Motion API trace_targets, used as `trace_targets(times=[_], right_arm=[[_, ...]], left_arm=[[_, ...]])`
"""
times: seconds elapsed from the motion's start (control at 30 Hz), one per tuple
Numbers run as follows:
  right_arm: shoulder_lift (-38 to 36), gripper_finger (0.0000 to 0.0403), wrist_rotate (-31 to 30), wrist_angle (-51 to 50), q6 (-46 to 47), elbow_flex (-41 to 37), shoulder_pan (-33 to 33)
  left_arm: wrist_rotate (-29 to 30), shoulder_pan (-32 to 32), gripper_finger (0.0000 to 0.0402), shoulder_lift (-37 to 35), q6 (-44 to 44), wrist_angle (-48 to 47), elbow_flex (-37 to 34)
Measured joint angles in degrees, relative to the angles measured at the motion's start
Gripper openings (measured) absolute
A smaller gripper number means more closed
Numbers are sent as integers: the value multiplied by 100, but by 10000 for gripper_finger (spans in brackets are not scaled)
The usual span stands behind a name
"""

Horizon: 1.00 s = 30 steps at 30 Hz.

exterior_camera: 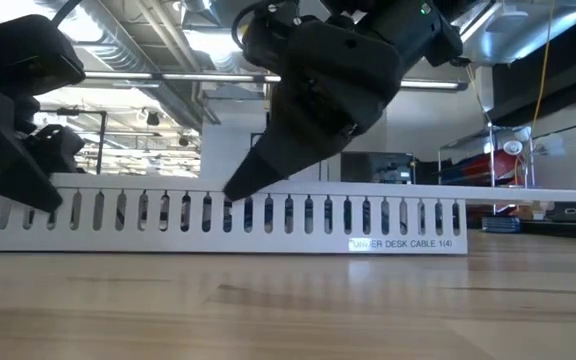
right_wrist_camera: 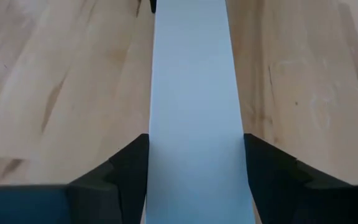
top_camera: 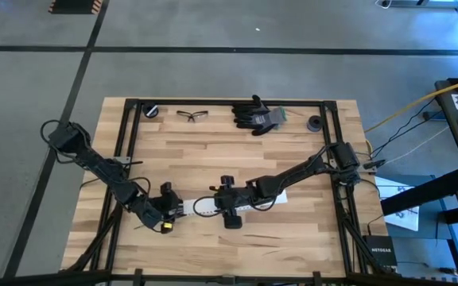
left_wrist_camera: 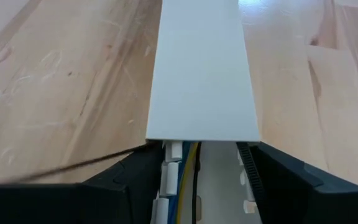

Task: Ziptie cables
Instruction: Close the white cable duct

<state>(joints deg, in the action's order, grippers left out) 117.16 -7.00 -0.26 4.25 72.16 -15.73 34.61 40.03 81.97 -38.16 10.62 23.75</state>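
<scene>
A white slotted rail lies flat on the wooden table, its long flat white cover on top. At the rail's uncovered left end, the cables lie inside the channel, dark ones beside a yellow one. A thin dark wire runs off across the table from that end. My left gripper is at the rail's left end, its fingers on either side. My right gripper slants down over the rail's middle, closed on the covered part. In the low view the right gripper reaches the rail's top edge. My left gripper has the rail's open left end between its two fingers, one against each slotted side wall. The fingers slant down from the table's left and lie along the rail, which rests flat on the table. My right gripper pinches the covered rail across its width, one finger against each long edge. The fingers slant down from the table's right, along the rail. The rail stays on the table.
Black gloves, safety glasses and two small dark round things lie along the table's far edge. A black frame borders the tabletop. Bare wood lies between the rail and the far edge.
</scene>
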Motion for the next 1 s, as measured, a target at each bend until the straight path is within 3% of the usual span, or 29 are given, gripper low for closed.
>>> trace_targets(times=[0.6,0.83,1.0], right_arm=[[191,211,-74,646,2,-18,-11],[233,289,-258,908,42,33,19],[180,340,-238,831,-81,43,3]], left_arm=[[-35,-24,209,0,-88,-12,-7],[51,-200,250,4,-463,-81,45],[-423,-351,276,-110,-193,-261,187]])
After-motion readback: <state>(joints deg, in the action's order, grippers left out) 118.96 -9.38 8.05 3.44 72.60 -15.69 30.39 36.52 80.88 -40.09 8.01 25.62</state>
